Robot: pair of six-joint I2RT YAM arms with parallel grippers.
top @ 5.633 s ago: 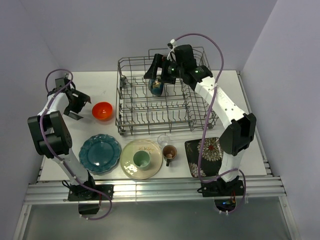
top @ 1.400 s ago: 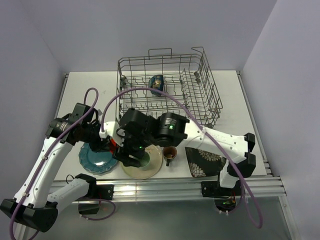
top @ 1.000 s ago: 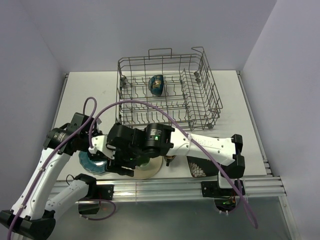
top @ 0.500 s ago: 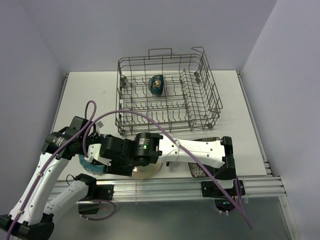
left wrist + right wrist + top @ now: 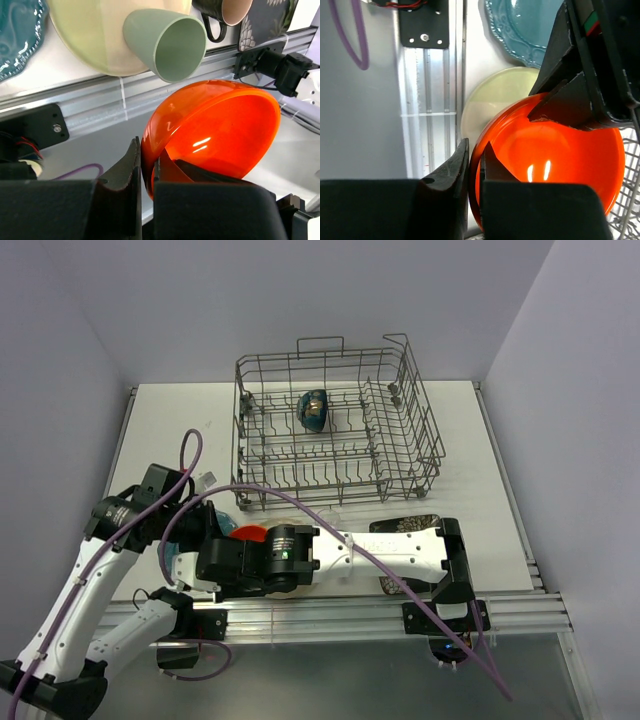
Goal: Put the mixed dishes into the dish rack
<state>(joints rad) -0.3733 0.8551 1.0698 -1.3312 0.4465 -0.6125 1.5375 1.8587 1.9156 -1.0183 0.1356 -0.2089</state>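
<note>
The red-orange bowl (image 5: 215, 130) is held by the 2 claws together, in the air above the near part of the desk (image 5: 180, 430) and tipped on its side. The left claw (image 5: 147, 160) is clenched on the rim, with 1 finger outside the wall of the bowl and 1 finger inside. The right claw (image 5: 476, 155) is clenched on another part of the same rim in the same way, and in the right wrist view the left claw is seen biting the bowl from the opposite side. Under the bowl, the pale green cup (image 5: 167, 42) sits on the cream round plate (image 5: 95, 35). The teal scalloped plate (image 5: 20, 30) lies just beside this plate, and on its other side are the brown mug (image 5: 222, 10) and then the black square floral plate (image 5: 265, 20). The dish rack (image 5: 335, 420) stands at the far part of the desk, well apart from the bowl, and the dark bowl (image 5: 314, 408) is inside it near the back wall.
</note>
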